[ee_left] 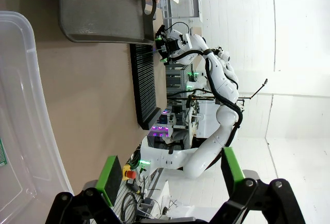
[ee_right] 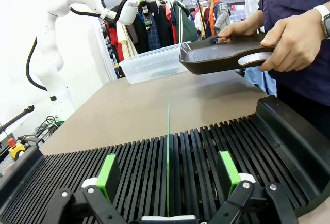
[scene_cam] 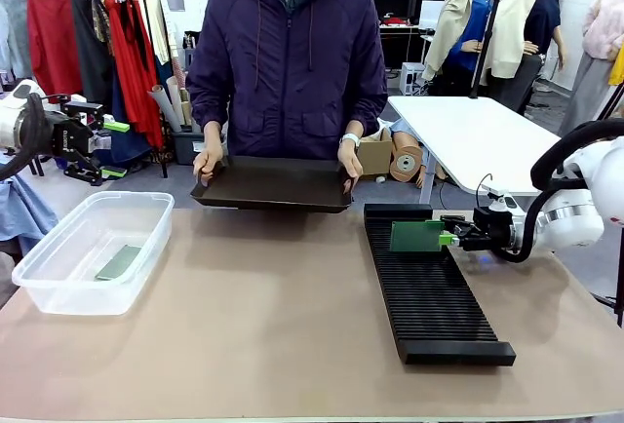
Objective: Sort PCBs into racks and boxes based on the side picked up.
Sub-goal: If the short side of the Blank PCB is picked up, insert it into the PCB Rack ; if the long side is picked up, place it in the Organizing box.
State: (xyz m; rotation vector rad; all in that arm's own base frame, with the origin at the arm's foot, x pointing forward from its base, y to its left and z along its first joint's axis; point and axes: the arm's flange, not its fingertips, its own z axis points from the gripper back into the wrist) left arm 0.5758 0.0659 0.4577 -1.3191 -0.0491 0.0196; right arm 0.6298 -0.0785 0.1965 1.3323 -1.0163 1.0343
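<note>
- I am seeing one PCB [ee_right: 168, 157] standing upright on edge in a slot of the rack [scene_cam: 429, 296], at its far end, right of centre on the bench [scene_cam: 273, 326].
- The right pincer [ee_right: 169, 175] is straddling it, spread wide and not touching the board.
- The left pincer [ee_left: 170, 170] is hanging wide and empty beside the box [scene_cam: 88, 248], where a second PCB [scene_cam: 119, 262] is lying flat.
- I am judging the boards light, stiff and thin: best pinched across the faces near an edge.
</note>
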